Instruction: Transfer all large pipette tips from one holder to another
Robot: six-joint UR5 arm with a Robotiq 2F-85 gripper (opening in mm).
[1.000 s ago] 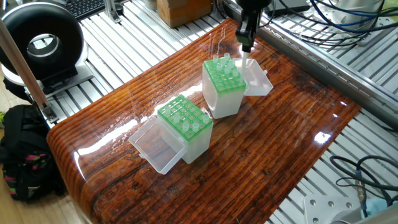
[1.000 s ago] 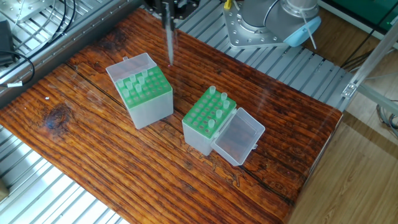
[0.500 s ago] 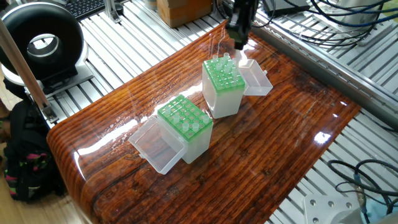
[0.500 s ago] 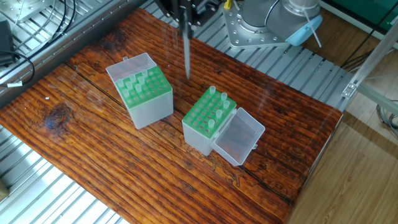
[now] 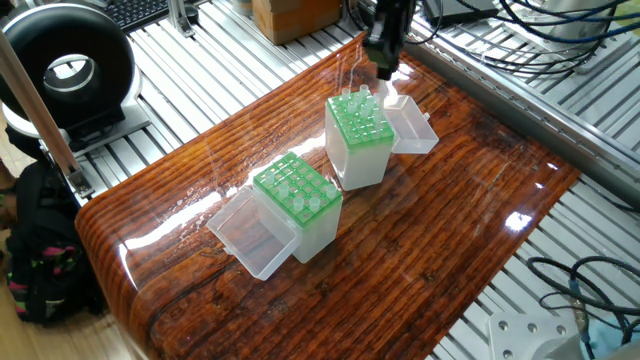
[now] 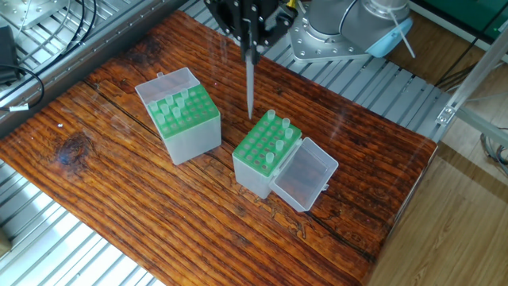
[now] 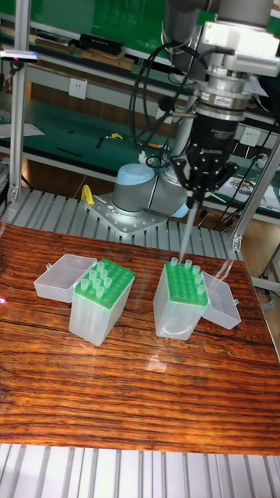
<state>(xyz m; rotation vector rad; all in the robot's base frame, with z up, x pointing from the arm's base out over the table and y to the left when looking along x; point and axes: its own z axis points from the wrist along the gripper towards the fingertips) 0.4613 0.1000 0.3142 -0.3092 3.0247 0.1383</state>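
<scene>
Two clear boxes with green grid tops stand on the wooden table. The left holder (image 6: 184, 117) (image 7: 99, 299) carries several large pipette tips (image 6: 181, 102). The right holder (image 6: 266, 152) (image 7: 183, 299) also has several tips (image 6: 276, 127). My gripper (image 6: 250, 44) (image 7: 192, 201) (image 5: 383, 68) is shut on one long translucent pipette tip (image 6: 250, 83) (image 7: 187, 233) that hangs straight down. Its lower end is just above the rear left edge of the right holder, apart from the grid.
Both boxes have their clear lids (image 6: 305, 176) (image 6: 165, 83) folded open beside them. The robot base (image 6: 349, 28) sits behind the table. Cables run along the metal frame (image 5: 560, 60), and a black ring-shaped device (image 5: 65, 70) stands beyond the table's end.
In the other fixed view the gripper has carried the tip rightward, from behind the left holder toward the right holder. The holders have not moved.
</scene>
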